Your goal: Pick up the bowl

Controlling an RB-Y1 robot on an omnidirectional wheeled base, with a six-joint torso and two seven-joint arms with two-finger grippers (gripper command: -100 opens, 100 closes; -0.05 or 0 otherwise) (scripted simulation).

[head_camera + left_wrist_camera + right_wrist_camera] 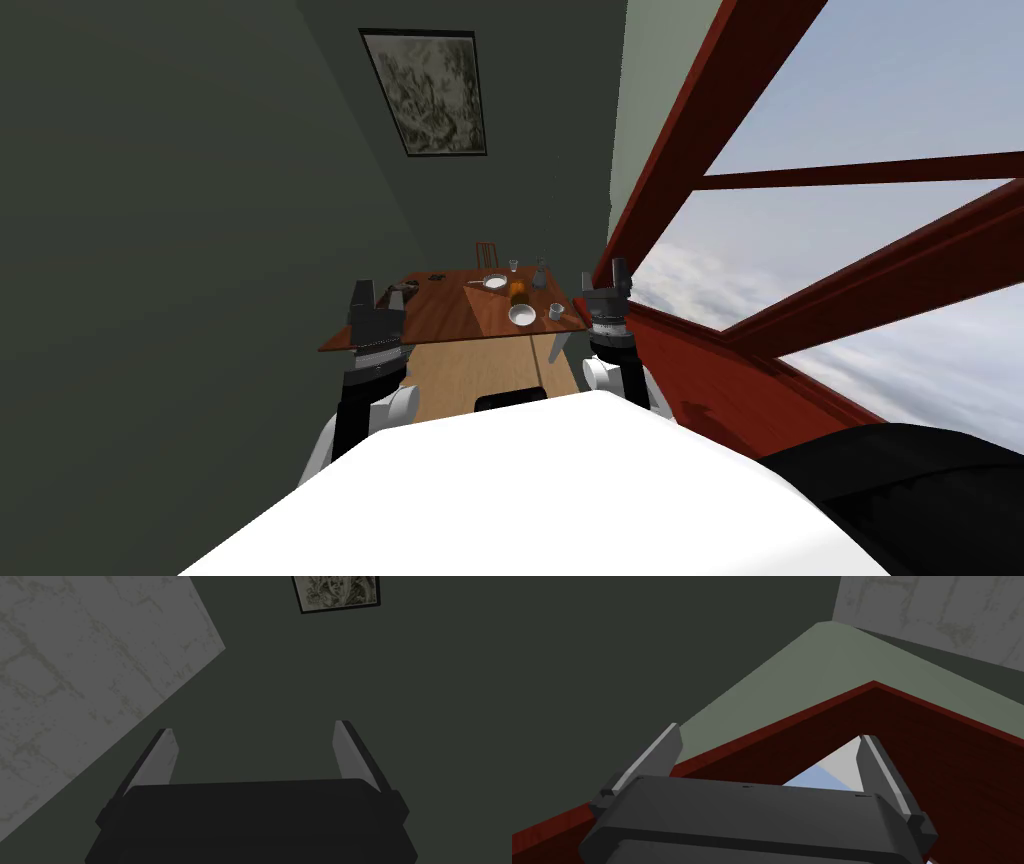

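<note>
A white bowl (521, 315) sits on the brown table (450, 320), near its front edge and towards the right. The table stands some way ahead of me, beyond both hands. My left gripper (372, 298) is raised in front of the table's left side, and the left wrist view shows the left gripper (255, 727) open with nothing between its fingers. My right gripper (618, 272) is held up by the table's right corner, close to the window frame. It is open and empty in the right wrist view (770, 731).
A white cup (556, 311) stands right of the bowl, an orange bottle (518, 292) and a white dish (495, 282) behind it, and two glasses (513, 265) further back. A chair (487, 253) stands behind the table. A red window frame (700, 190) runs along the right, a dark wall along the left.
</note>
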